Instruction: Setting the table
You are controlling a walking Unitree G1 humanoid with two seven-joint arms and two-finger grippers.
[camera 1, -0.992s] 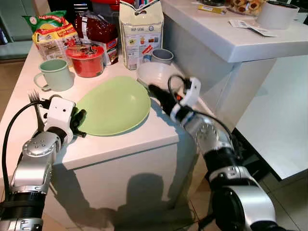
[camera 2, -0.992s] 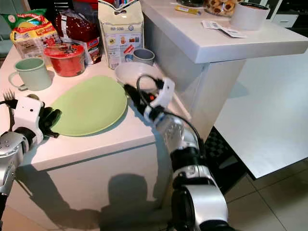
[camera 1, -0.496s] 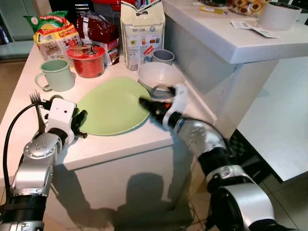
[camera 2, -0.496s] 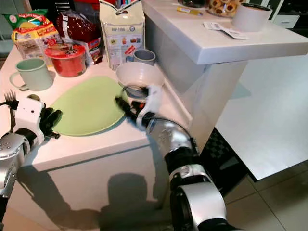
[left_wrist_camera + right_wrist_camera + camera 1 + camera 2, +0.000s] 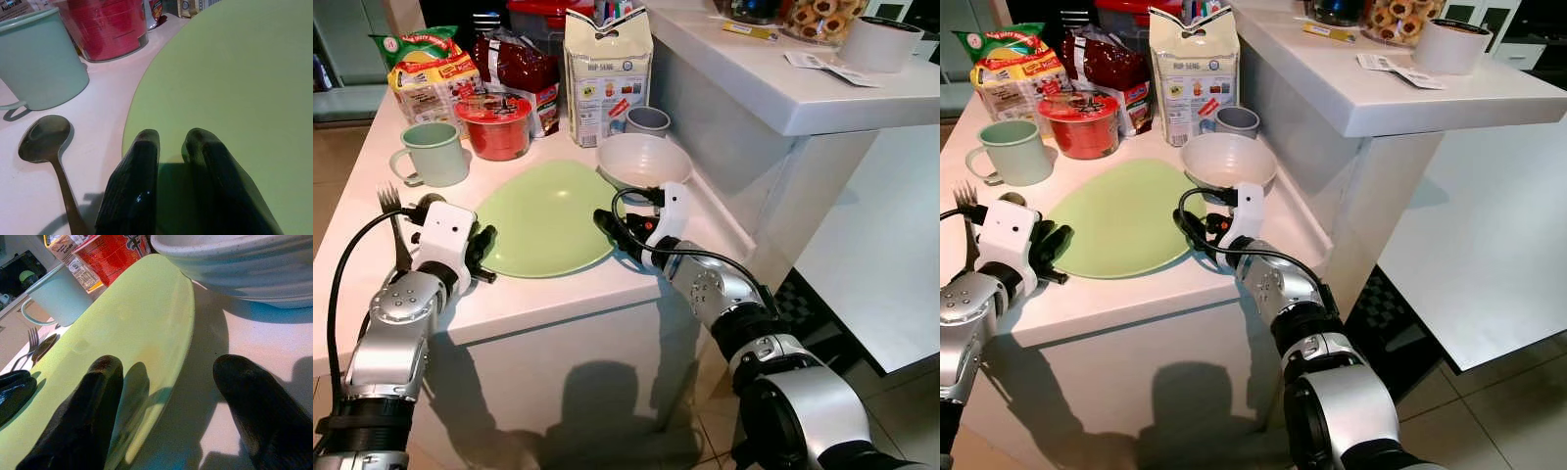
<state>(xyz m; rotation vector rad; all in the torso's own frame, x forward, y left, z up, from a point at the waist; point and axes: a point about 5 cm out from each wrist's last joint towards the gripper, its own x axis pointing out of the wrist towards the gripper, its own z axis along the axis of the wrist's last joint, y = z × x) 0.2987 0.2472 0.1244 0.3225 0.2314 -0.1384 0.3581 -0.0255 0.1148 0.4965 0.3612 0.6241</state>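
Green plate (image 5: 546,217) flat on the table (image 5: 558,294), left claw (image 5: 478,250) slightly open at its near-left rim and right claw (image 5: 607,223) spread wide astride its right rim: stiff, glazed, probably slippery and breakable, best gripped at the thin edge

The plate (image 5: 548,215) is plain pale green on a white tabletop (image 5: 558,289), with a speckled off-white bowl (image 5: 643,160) and a small grey cup (image 5: 648,120) behind it. The mug (image 5: 434,152) is mint green, the tub (image 5: 495,125) red with a printed lid, and the carton (image 5: 607,73) cream with coloured print. Both the left gripper (image 5: 173,188) and right gripper (image 5: 171,413) have glossy black fingers on silver arms, and the spoon (image 5: 46,147) is dull metal
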